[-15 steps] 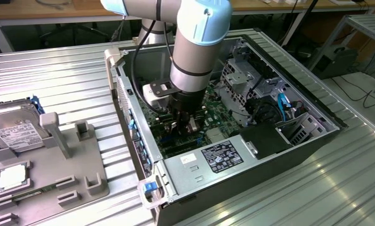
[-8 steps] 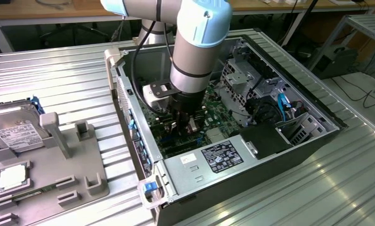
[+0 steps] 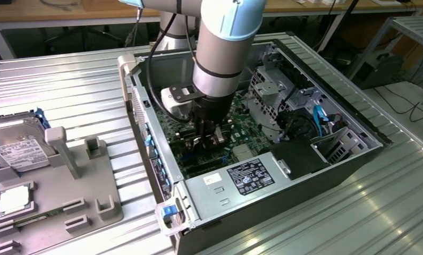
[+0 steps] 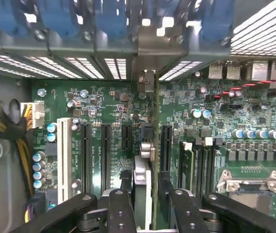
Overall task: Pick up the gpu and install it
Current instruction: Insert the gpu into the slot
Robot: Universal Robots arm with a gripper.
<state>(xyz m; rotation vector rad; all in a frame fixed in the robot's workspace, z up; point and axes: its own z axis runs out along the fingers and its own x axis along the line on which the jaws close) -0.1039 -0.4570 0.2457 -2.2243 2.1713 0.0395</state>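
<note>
Black fingers (image 4: 120,208) at the wrist view's lower edge flank the gpu (image 4: 142,187), edge-on over the motherboard (image 4: 104,104); your gripper (image 3: 210,139) isn't clamped on it yet. Tilt it and you risk the card missing its slot (image 4: 165,145), jamming

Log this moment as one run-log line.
arm: inside PC case | fingers: astride gpu | gpu: edge-on over motherboard slot

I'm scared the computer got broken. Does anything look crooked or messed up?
Nothing stands out. The gpu stands upright on the motherboard, parallel to the slots beside it, with the tool astride it.
</note>
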